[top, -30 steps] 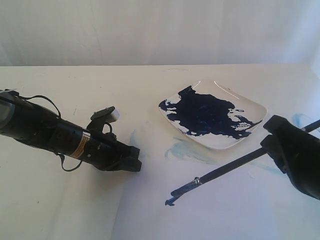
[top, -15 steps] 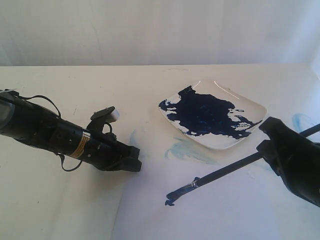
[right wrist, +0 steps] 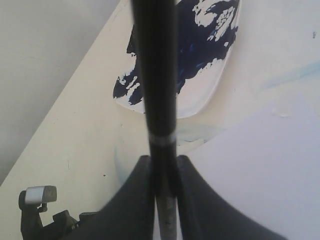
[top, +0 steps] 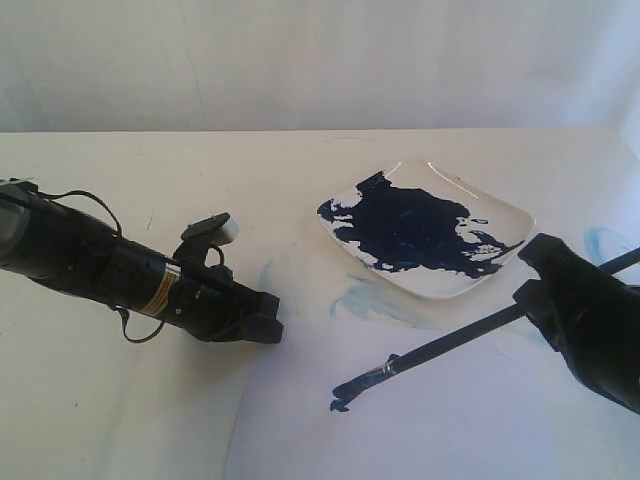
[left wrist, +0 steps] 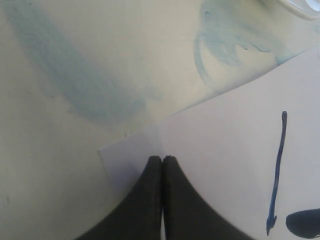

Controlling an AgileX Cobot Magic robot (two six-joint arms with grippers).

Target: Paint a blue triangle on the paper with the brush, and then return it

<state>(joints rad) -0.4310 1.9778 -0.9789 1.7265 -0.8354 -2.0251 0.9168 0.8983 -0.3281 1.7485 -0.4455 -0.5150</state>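
We see a cream table (top: 150,165) carrying a white rectangular paper sheet (top: 450,430), a blue-blotched white square plate (top: 506,222) and pale blue smears (top: 372,300).

Light was bright and flat, overexposing the pale table (top: 120,420); shadows were faint. In the right wrist view the brush (right wrist: 155,75) was blurred.

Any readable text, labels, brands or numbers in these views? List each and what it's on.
Yellow label band on the left arm: any print on it is too small and blurred to read.
Plate, paper, brush: no text visible.
Nothing else readable in any view.
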